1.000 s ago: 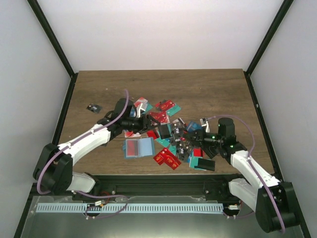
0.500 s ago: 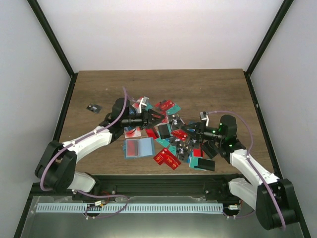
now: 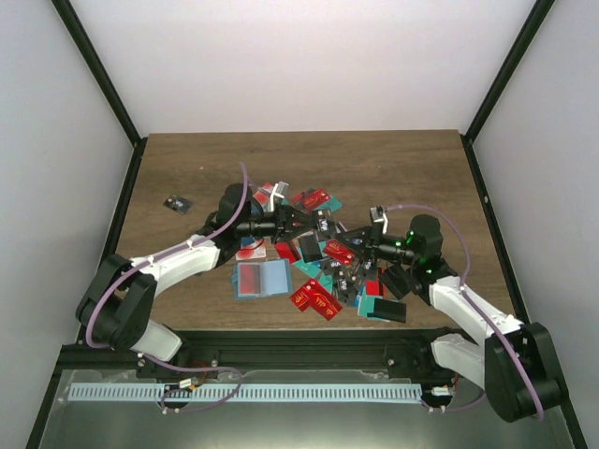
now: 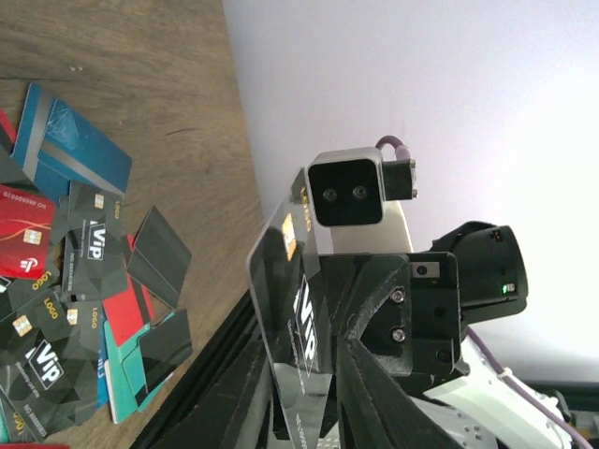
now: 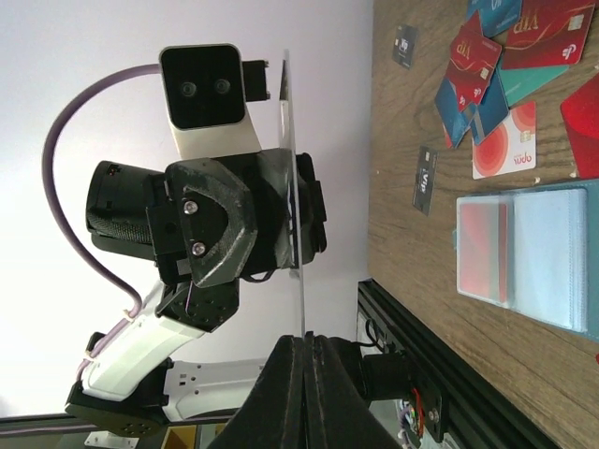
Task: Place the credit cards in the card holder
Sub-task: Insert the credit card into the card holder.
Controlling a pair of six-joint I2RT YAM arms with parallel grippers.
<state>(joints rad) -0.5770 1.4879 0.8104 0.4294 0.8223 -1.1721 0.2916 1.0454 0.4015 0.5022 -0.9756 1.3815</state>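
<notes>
Aloft, card [image 4: 295,313] (black) between end effectors [image 4: 306,404] [image 5: 304,354]

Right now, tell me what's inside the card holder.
One red card shows in a pocket of the open card holder. Anything tucked beneath is hidden.

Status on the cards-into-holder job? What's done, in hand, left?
Done: the open teal-blue bifold card holder shows one red card in a pocket. In hand: a black VIP card held mid-air between the arms, right gripper shut on it, left gripper around its other end, grip unclear. Left: the scattered pile of red, teal, blue and black cards on the wooden table.
</notes>
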